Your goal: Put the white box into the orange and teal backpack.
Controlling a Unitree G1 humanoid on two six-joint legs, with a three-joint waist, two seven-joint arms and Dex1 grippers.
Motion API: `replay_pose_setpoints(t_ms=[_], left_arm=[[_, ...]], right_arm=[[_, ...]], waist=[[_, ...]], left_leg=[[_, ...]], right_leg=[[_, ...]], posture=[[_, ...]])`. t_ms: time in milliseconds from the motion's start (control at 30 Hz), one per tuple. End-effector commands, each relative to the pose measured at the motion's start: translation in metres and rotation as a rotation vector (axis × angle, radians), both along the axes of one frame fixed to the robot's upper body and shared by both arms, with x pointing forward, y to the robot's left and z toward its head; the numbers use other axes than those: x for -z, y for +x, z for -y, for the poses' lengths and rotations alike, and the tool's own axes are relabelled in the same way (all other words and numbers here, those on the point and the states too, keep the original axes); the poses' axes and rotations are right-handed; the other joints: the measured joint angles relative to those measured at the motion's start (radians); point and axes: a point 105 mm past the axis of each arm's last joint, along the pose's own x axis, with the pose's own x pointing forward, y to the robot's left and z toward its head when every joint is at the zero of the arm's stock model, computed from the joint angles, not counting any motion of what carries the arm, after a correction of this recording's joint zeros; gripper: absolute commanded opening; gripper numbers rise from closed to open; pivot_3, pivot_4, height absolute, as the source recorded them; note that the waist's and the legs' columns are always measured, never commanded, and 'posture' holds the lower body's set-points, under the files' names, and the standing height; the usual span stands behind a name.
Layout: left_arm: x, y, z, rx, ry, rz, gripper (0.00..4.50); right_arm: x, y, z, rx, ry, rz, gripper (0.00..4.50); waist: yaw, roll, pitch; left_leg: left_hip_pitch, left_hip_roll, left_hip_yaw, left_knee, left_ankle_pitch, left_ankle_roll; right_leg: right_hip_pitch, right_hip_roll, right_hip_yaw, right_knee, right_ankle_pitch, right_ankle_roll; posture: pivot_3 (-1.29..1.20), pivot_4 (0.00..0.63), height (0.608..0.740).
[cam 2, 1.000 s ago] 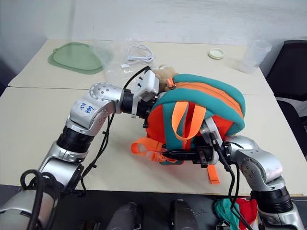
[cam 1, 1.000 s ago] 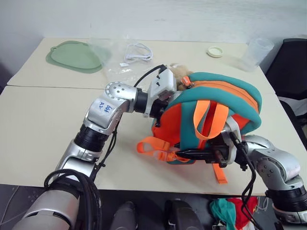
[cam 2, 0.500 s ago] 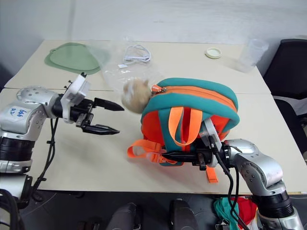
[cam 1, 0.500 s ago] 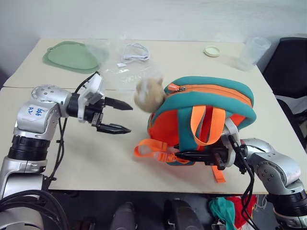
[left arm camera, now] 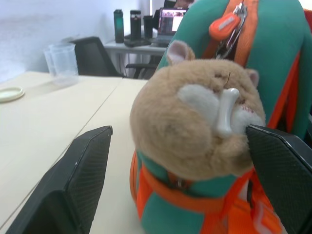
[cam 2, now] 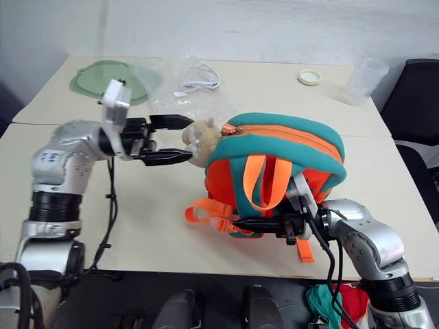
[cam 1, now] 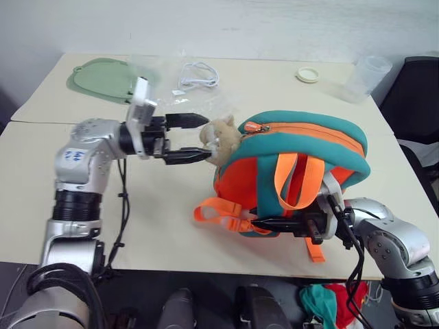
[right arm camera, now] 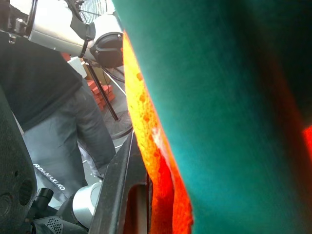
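the orange and teal backpack (cam 1: 295, 171) stands zipped shut on the tabletop (cam 1: 103, 199), its tan fuzzy ball (cam 1: 221, 137) hanging at one end.

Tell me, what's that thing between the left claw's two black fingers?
A tan fuzzy toy hanging off the backpack. The left gripper stands open around it; the left wrist view shows the toy between both fingers.

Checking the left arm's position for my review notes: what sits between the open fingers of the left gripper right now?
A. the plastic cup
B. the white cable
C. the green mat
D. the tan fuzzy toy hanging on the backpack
D: the left gripper is open, with its fingers on either side of the tan fuzzy toy hanging at the end of the backpack; the other items lie farther back on the table.
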Motion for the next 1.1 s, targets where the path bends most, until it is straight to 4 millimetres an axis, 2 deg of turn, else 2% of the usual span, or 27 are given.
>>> replay_pose_setpoints(t_ms=[33, 133, 333, 400, 500, 667, 867, 967, 1100], left_arm=[[-0.009, -0.006, 0.009, 0.075, -0.039, 0.011, 4.3], [-0.01, -0.014, 0.01, 0.143, -0.045, -0.023, 3.66], [-0.002, -0.017, -0.003, 0.13, -0.013, -0.073, 1.82], [-0.007, -0.014, -0.012, 0.101, -0.04, -0.068, 1.26], [-0.012, 0.0, -0.036, -0.025, -0.044, -0.056, 0.66], [-0.007, 0.016, -0.067, -0.181, 0.021, -0.069, 0.51], [0.01, 0.034, -0.083, -0.309, 0.066, -0.116, 0.51], [0.04, 0.035, -0.086, -0.315, 0.22, -0.122, 0.51], [0.076, 0.024, -0.079, -0.241, 0.336, -0.163, 0.51]], right_arm=[[0.002, -0.002, -0.001, -0.02, -0.01, 0.002, 0.64], [0.005, -0.002, 0.001, -0.017, -0.012, -0.001, 0.64], [0.011, 0.0, 0.002, 0.002, -0.007, 0.002, 0.64], [0.012, 0.0, 0.003, 0.007, -0.005, 0.006, 0.64], [0.012, 0.001, 0.003, 0.025, 0.002, 0.017, 0.64], [0.005, 0.005, 0.003, 0.073, 0.036, 0.043, 0.64], [-0.014, 0.012, -0.003, 0.119, 0.119, 0.062, 0.64], [-0.022, 0.013, -0.006, 0.137, 0.159, 0.052, 0.64], [-0.025, 0.014, -0.006, 0.158, 0.175, 0.045, 0.64]], waist=[[0.0, 0.0, 0.0], [-0.001, 0.0, 0.0], [0.0, 0.0, 0.0], [0.0, 0.0, 0.0], [-0.003, 0.0, 0.0], [-0.003, 0.0, 0.0], [-0.001, 0.0, 0.0], [-0.002, 0.0, 0.0], [-0.004, 0.0, 0.0]], left_leg=[[0.0, 0.0, 0.0, 0.0, 0.0, 0.0], [0.0, 0.0, 0.0, 0.0, 0.0, 0.0], [0.0, 0.0, 0.0, 0.001, 0.0, 0.0], [0.0, 0.0, 0.0, 0.001, 0.0, 0.0], [0.0, 0.0, 0.0, 0.001, 0.0, 0.0], [0.001, 0.0, 0.0, 0.001, 0.0, -0.001], [0.001, 0.0, 0.0, 0.002, 0.0, 0.0], [0.0, 0.0, 0.0, 0.002, 0.0, 0.0], [0.001, 0.001, 0.0, 0.001, 0.0, 0.0]], right_leg=[[0.0, 0.0, 0.0, 0.0, 0.0, 0.0], [0.0, 0.0, 0.0, 0.0, 0.0, 0.0], [0.0, 0.0, 0.0, 0.0, 0.0, 0.0], [0.0, 0.0, 0.0, 0.0, 0.0, 0.0], [0.0, 0.0, 0.0, 0.0, 0.0, 0.0], [0.0, 0.001, 0.0, 0.001, 0.0, 0.0], [0.0, 0.0, 0.0, 0.001, 0.0, 0.0], [0.0, 0.0, 0.0, 0.001, 0.0, 0.0], [0.0, 0.0, 0.0, 0.002, 0.0, 0.0]], posture=[[0.0, 0.15, 0.74], [0.0, 0.15, 0.74], [0.0, 0.15, 0.74], [0.0, 0.15, 0.74], [0.0, 0.15, 0.74], [0.0, 0.15, 0.74], [0.0, 0.15, 0.74], [0.0, 0.15, 0.74], [0.0, 0.15, 0.74]])
